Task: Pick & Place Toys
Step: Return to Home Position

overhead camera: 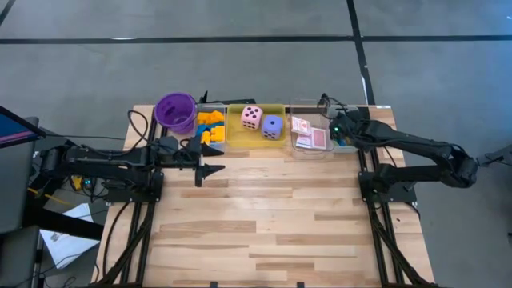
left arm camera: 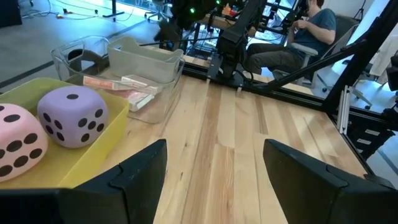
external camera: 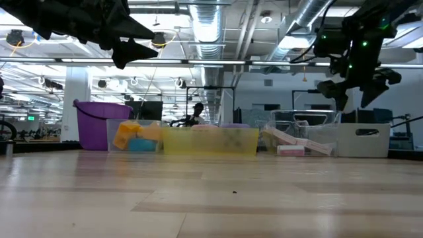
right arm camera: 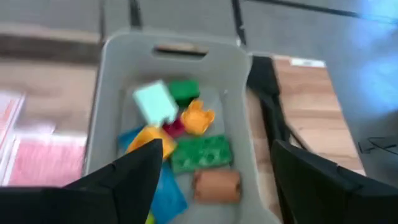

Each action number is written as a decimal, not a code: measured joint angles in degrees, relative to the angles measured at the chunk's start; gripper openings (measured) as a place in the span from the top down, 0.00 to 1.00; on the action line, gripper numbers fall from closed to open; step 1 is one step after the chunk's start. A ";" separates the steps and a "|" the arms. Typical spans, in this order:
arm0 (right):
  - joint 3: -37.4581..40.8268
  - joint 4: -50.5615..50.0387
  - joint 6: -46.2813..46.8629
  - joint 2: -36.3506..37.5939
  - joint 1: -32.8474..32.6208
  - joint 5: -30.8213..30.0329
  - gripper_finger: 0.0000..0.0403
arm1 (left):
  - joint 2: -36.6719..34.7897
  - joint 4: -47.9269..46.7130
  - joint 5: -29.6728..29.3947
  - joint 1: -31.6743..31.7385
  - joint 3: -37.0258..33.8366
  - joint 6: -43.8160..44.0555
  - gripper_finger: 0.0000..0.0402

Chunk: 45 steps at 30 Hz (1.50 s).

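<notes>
My right gripper [right arm camera: 217,155] hangs open over a grey bin [right arm camera: 174,43] at the far right of the table, nothing between its fingers. In the bin lie several toy blocks: a pale green one [right arm camera: 155,102] on top, with green [right arm camera: 200,152], orange [right arm camera: 198,118], yellow, red and blue ones. Two dice, pink [overhead camera: 251,117] and purple [overhead camera: 273,126], sit in a yellow tray [overhead camera: 256,106]. Pink cards [overhead camera: 310,136] lie in a clear tray. Yellow and orange blocks [overhead camera: 210,126] fill another clear tray. My left gripper [overhead camera: 210,170] waits open above the table, near the block tray.
A purple cup [overhead camera: 176,112] stands at the left end of the row of trays along the far edge. Bare wood [overhead camera: 272,224] covers the middle and near part of the table. A person [left arm camera: 311,31] sits beyond the table's right side.
</notes>
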State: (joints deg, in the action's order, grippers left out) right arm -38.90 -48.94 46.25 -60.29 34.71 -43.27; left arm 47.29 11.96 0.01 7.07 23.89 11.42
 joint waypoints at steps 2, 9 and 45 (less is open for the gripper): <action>-0.02 -3.04 -1.47 0.00 -0.44 3.25 0.27 | 0.00 0.24 0.00 0.00 0.00 0.00 0.35; 0.02 -5.84 5.27 1.39 -13.96 2.67 0.27 | 0.00 0.16 0.06 -0.52 0.01 0.15 0.35; 35.04 115.00 -43.27 -0.88 -63.80 26.49 0.26 | -21.81 19.69 -1.68 -14.40 -23.36 1.31 0.35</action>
State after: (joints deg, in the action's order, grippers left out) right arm -3.86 66.06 2.98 -61.18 -29.09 -16.77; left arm 25.48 31.65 -1.67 -7.33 0.54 12.73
